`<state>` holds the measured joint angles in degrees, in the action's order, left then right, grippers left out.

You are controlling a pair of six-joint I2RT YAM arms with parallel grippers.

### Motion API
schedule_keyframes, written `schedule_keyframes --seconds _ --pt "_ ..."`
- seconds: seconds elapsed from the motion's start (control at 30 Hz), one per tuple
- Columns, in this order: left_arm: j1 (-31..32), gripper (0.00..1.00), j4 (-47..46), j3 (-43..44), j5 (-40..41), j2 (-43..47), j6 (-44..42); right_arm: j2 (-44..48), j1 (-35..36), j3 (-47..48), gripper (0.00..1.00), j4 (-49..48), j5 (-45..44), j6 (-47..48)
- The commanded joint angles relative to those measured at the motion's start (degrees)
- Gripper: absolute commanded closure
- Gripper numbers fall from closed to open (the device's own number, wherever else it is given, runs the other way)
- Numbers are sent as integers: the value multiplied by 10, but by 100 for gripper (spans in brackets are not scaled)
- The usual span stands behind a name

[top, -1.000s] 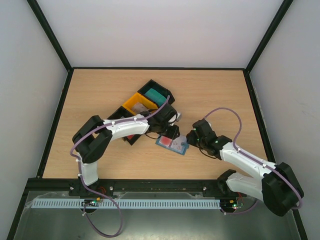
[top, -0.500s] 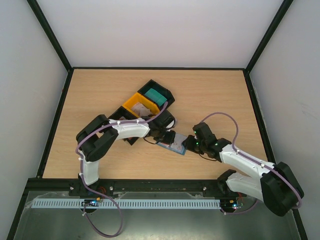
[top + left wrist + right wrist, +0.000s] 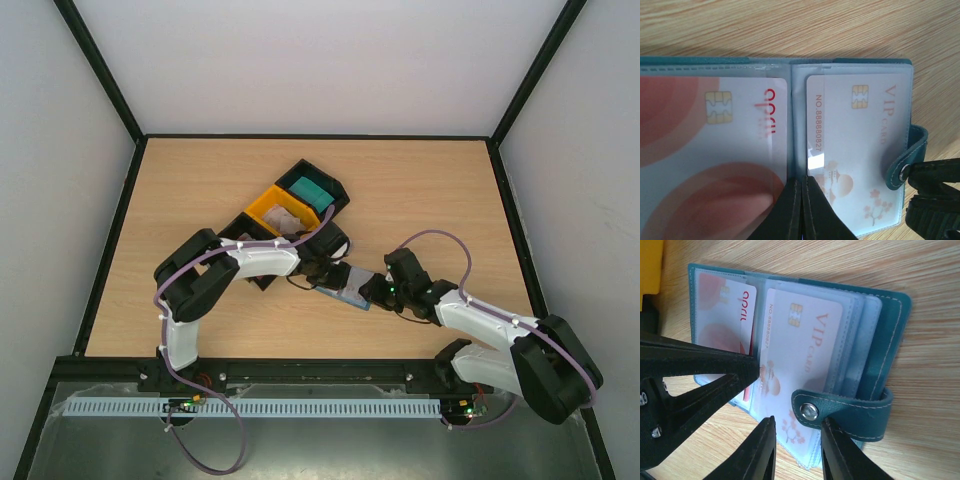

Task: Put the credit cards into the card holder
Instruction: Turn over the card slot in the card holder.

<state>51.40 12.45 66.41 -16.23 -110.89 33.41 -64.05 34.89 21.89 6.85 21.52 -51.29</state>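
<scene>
We find the card holder (image 3: 890, 325) lying open and flat on the surface (image 3: 200, 180), toward the near middle and well apart from every edge of the wood. Open room spreads to the right and the far side, while the yellow tray (image 3: 268, 207) and black tray (image 3: 300, 166) crowd in just behind on the left. Two cards sit in its clear sleeves, a red-printed card (image 3: 715, 150) beside a VIP card (image 3: 860, 135), whose top and left edges lie inside the plastic. The left end effector (image 3: 801, 181) is clenched, fingers pressed together with nothing between them, tips at the fold between the two sleeves. The right end effector (image 3: 798, 427) stands parted on the tab side, its fingers straddling the sleeve's corner just below the snap tab (image 3: 840, 412); we see nothing pinched. From above, both end effectors cover most of the holder. The left wrist view cuts off the red-printed card's left side and bottom, and we cannot tell whether the clenched tips press on the plastic.
</scene>
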Motion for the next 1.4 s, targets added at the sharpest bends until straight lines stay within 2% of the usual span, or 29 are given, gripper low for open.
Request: schedule_keyframes --seconds 0.0,0.13,0.27,0.5,0.73,1.0,1.37 --pt "-4 97 6 -12 9 -18 3 -13 3 -11 75 -32 17 -16" --pt "-5 97 4 -12 8 -18 3 -9 3 -12 74 -21 13 -26" --pt "-5 97 3 -13 8 -17 3 27 3 -11 67 18 -4 -28" --pt "-5 97 0 -12 6 -18 3 48 3 -24 66 35 12 -27" --pt "-6 97 1 -12 6 -20 3 22 3 -26 68 0 22 -28" --pt "-5 97 -1 -12 4 -19 4 8 3 -27 78 -30 28 -36" --pt "-5 97 -3 -10 2 -18 5 -22 3 -48 78 -115 49 -75"
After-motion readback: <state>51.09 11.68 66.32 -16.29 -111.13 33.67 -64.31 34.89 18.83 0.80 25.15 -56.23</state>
